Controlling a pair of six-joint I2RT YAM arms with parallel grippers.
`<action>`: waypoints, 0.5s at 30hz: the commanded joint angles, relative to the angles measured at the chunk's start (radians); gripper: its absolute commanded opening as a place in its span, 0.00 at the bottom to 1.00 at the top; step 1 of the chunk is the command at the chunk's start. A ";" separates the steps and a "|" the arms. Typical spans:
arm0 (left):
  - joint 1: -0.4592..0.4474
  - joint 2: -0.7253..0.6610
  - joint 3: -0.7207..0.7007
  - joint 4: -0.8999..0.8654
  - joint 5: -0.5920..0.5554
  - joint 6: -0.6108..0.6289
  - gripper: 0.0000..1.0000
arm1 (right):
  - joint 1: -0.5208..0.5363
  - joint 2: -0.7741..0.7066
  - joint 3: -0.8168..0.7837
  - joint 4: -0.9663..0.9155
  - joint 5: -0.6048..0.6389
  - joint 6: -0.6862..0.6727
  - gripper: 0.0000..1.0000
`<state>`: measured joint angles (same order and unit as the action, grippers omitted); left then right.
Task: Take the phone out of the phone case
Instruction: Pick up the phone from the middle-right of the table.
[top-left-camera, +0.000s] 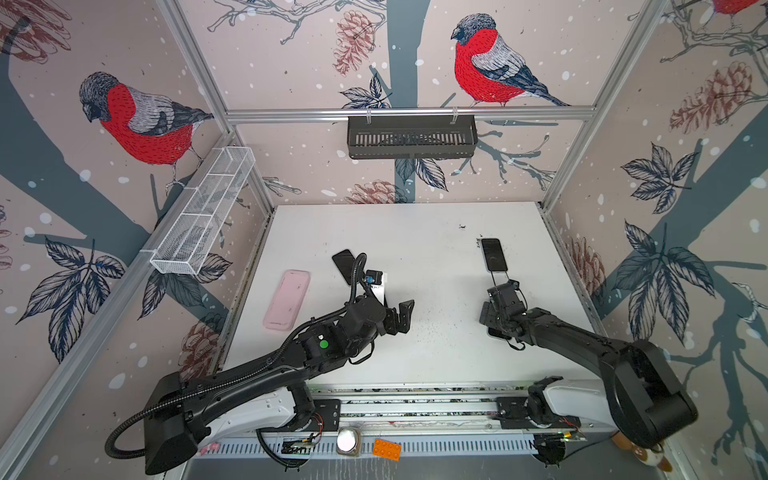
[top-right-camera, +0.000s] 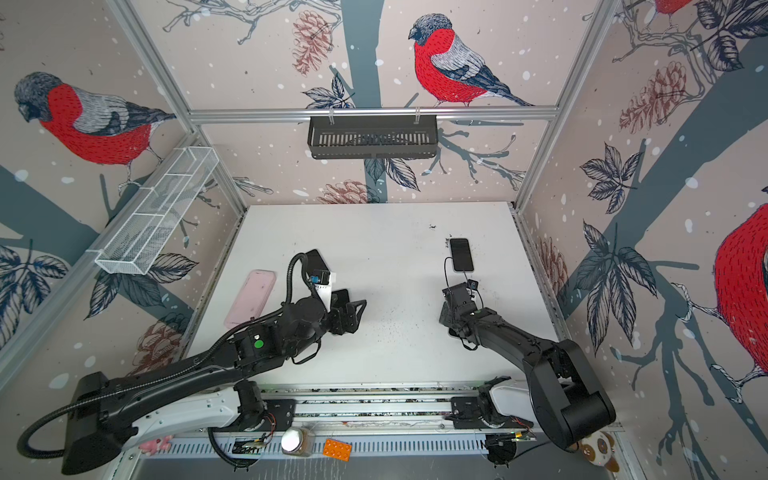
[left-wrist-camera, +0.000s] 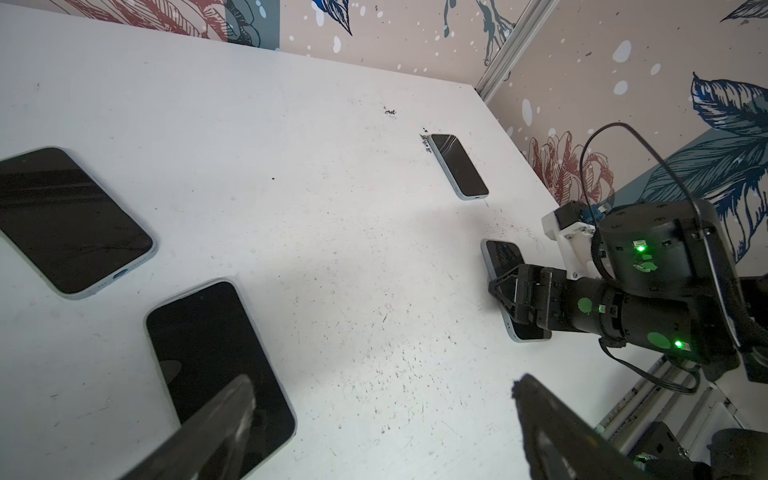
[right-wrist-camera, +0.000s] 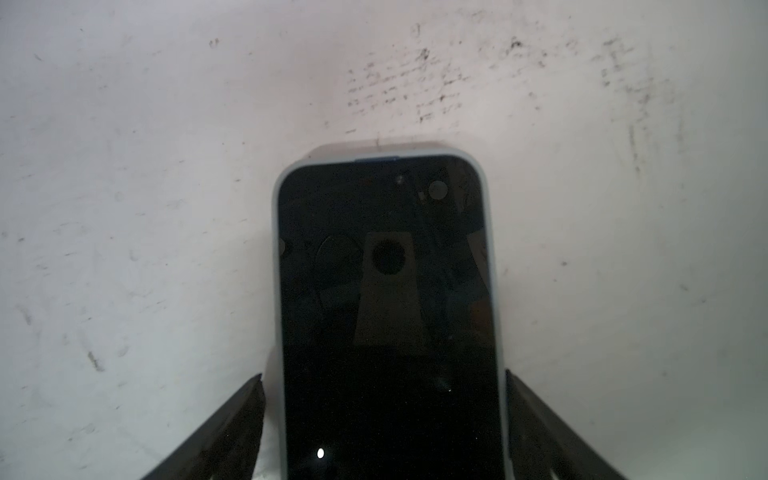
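Right pincer (right-wrist-camera: 384, 376) wide, jaws astride phone (right-wrist-camera: 386, 291) lying screen-up in pale phone case (right-wrist-camera: 276, 216) on white counter (right-wrist-camera: 124, 208), not yet gripping; left pincer (left-wrist-camera: 382, 382) wide, hovering apart; probably light, stiff, slick glass, soft rim; best pinched along long edges.

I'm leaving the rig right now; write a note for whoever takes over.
Left gripper: open, empty, above the table.
Right gripper: open, jaws either side of a pale-rimmed phone lying flat.
Pink case: near the table's left edge, looks empty. Three more phones lie loose.
Done: seemingly one phone out of the pink case.
Left: unclear whether that pale rim is another case; check before pulling.
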<state>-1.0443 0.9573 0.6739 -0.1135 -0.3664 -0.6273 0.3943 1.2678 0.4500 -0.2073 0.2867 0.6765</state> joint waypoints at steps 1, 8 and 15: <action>-0.002 -0.013 0.000 0.015 -0.008 -0.012 0.97 | 0.010 0.007 -0.008 -0.049 -0.099 0.013 0.86; -0.001 -0.031 -0.014 0.017 -0.011 -0.019 0.97 | 0.021 0.019 -0.008 -0.043 -0.105 0.006 0.73; -0.002 -0.014 -0.032 0.060 0.018 -0.031 0.97 | 0.038 -0.003 -0.005 -0.045 -0.094 0.003 0.64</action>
<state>-1.0443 0.9375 0.6487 -0.1066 -0.3614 -0.6357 0.4232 1.2686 0.4496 -0.1974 0.2958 0.6769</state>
